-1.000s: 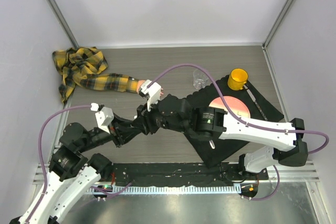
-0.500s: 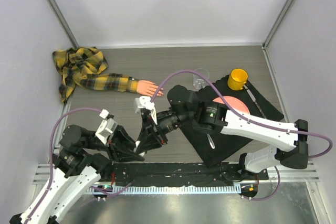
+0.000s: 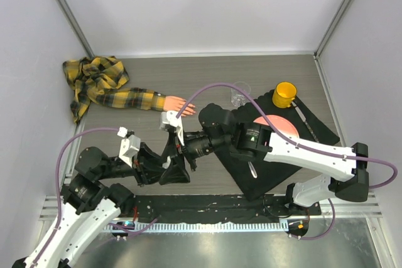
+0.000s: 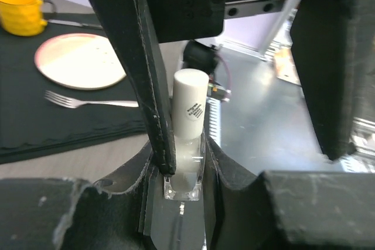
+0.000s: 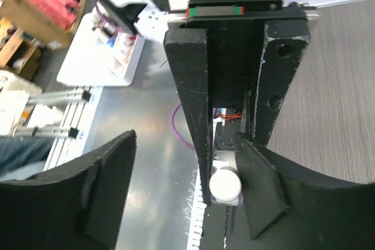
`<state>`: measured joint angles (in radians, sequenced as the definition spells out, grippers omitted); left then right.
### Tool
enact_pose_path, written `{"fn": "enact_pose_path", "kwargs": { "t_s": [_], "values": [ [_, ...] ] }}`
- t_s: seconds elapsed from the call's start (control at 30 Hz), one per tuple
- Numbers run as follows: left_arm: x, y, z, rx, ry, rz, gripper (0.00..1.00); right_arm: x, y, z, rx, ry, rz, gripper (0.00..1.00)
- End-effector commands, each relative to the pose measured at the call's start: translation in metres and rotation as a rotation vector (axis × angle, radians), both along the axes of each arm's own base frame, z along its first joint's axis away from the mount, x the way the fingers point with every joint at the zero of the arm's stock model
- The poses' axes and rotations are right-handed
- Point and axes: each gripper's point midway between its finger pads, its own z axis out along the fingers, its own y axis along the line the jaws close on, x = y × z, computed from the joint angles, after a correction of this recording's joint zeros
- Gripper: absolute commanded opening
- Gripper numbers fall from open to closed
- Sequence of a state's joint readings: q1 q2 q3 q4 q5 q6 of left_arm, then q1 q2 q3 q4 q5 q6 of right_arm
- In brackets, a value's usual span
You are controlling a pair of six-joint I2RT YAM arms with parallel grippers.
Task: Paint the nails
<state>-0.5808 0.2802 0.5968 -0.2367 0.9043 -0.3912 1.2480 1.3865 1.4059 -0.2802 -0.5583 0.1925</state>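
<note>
A small clear bottle [image 4: 186, 162] with a white cap [image 4: 190, 102] is pinched at its base by my left gripper [image 4: 185, 171], which is shut on it. My right gripper [image 5: 184, 144] stands open around the cap [image 5: 225, 184], one finger close beside it. In the top view both grippers meet near the table's front, left gripper [image 3: 176, 172] and right gripper [image 3: 181, 154]. The peach fake hand [image 3: 178, 105] lies behind them, coming out of the plaid sleeve [image 3: 125, 98]. Its nails are too small to make out.
A black mat [image 3: 295, 155] on the right carries a pink plate [image 3: 279, 128], a fork [image 3: 251, 169] and a yellow cup [image 3: 284, 94]. A clear glass [image 3: 239, 95] stands behind the mat. The plaid cloth [image 3: 94, 76] bunches at the back left.
Both grippers have drawn back from the fake hand toward the front of the table. My right gripper, nearly shut earlier, has opened wide. The left stays shut on the bottle.
</note>
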Motion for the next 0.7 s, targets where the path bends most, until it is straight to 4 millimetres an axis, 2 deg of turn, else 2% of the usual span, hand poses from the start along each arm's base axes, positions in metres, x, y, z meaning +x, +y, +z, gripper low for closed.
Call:
{"fn": "enact_pose_path", "kwargs": {
  "t_s": [0.0, 0.17, 0.2, 0.4, 0.67],
  "values": [
    [0.017, 0.013, 0.036, -0.063, -0.163, 0.171, 0.00, 0.039, -0.010, 0.014, -0.014, -0.015, -0.267, 0.76],
    [0.022, 0.016, 0.036, -0.062, -0.171, 0.207, 0.00, 0.061, -0.022, 0.030, -0.041, 0.011, -0.434, 0.78],
    [0.022, 0.016, 0.037, -0.063, -0.171, 0.207, 0.00, 0.069, -0.026, 0.020, -0.095, 0.012, -0.487, 0.77],
    [0.024, 0.015, 0.035, -0.053, -0.165, 0.212, 0.00, 0.087, -0.042, 0.021, -0.165, 0.010, -0.632, 0.68],
    [0.023, 0.014, 0.034, -0.050, -0.159, 0.198, 0.01, 0.064, -0.032, 0.029, -0.122, 0.029, -0.479, 0.71]
  ]
}}
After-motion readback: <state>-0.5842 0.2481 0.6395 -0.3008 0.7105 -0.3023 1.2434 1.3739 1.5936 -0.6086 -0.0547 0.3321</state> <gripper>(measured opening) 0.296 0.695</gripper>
